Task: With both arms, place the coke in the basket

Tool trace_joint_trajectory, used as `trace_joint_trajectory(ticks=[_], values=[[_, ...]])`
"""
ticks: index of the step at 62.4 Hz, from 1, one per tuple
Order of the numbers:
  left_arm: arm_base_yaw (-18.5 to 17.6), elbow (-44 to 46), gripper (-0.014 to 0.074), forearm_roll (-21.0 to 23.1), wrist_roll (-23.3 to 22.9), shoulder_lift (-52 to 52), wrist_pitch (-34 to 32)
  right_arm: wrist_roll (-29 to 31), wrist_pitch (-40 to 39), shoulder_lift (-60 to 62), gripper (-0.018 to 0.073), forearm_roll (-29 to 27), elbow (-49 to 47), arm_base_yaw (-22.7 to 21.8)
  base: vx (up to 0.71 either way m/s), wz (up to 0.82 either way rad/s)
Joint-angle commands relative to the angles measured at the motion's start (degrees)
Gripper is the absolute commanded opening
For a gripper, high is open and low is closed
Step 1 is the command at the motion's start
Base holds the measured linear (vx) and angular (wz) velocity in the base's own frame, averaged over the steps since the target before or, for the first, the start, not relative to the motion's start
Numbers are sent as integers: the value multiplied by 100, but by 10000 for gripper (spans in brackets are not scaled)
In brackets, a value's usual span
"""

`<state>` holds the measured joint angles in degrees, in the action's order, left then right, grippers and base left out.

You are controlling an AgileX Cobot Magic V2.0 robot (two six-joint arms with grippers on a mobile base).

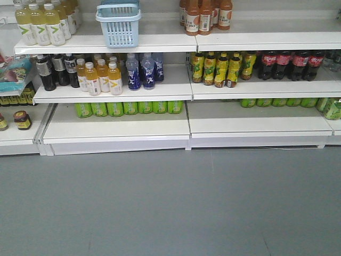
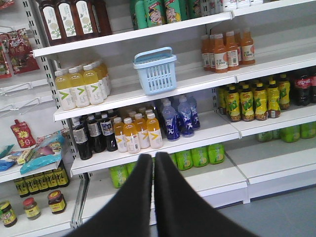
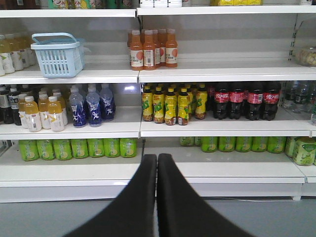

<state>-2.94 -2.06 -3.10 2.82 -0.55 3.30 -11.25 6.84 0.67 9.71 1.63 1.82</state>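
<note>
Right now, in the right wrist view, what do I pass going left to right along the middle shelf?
Dark bottles → yellow-orange drink bottles → blue bottles → yellow-labelled bottles → coke bottles → clear bottles at the far right.

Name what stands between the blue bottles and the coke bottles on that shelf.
The yellow-labelled bottles stand between the blue bottles and the coke, clearest in the right wrist view.
</note>
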Motion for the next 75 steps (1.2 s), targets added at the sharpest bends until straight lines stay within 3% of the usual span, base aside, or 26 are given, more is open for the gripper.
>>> trace_joint_trajectory(ticks=[1,75], values=[[0,-34,-6,44,-26,-98,-395,-15,-425,64,-10,38,110,-42,0,0],[0,-34,-6,44,-26,-98,-395,-15,-425,64,-10,38,110,-42,0,0]])
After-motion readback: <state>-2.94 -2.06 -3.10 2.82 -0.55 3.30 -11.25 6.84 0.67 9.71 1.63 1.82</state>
